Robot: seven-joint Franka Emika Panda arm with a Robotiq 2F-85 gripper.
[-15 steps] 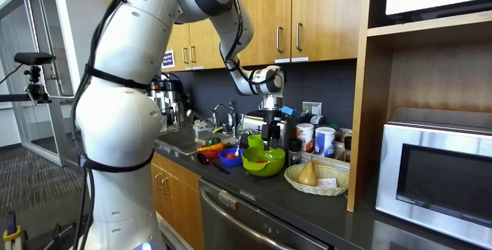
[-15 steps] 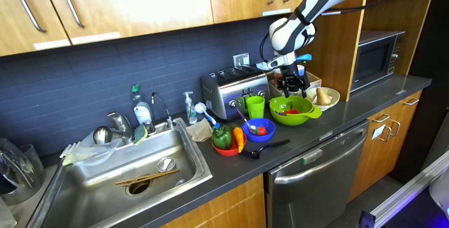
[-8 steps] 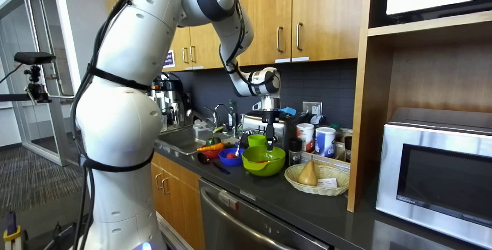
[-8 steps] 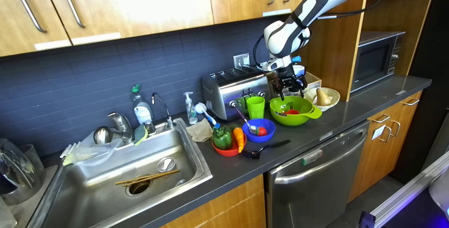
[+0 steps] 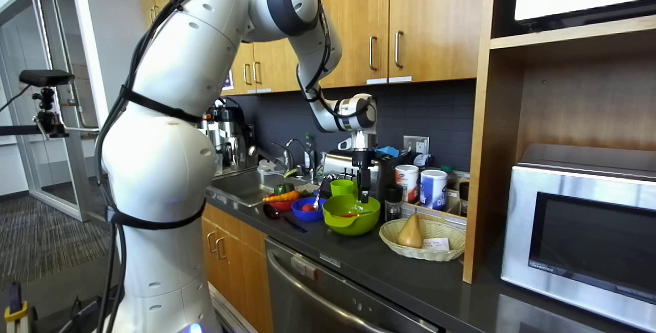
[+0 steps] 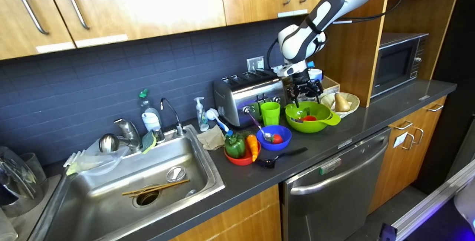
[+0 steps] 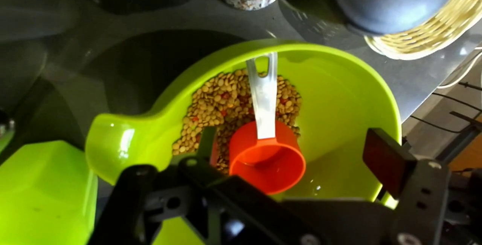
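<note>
Cupboards (image 6: 148,0) of pale wood hang along the tiled wall (image 6: 130,78), and beneath them a dark surface (image 6: 374,116) runs past me. The white robot arm (image 5: 154,169) bends over it. Under the surface sits a steel dishwasher (image 6: 334,192); let into the surface is a sink (image 6: 107,207), and near that stands a silver toaster (image 6: 256,98). Next in size come a wicker basket (image 5: 435,255) and, just beside it, an upright lime-green bowl (image 7: 339,101). The arm's jaws hang over that bowl's mouth, spread wide apart. Farther along are a blue bowl (image 6: 274,147) and a red bowl (image 6: 240,161), close together, with a green tumbler (image 6: 270,114) beside the lime one. In the lime-green bowl a red measuring cup (image 7: 269,158) rests tilted, its metal handle (image 7: 264,105) reaching toward the rim; seen from the wrist it shows between the jaws, though I can't tell whether they touch it. A pear (image 5: 411,230) sits in the basket, a green pepper (image 6: 235,146) and a carrot (image 6: 252,146) in the red bowl. Smallest are tan lentils (image 7: 211,103) heaped under the cup.
</note>
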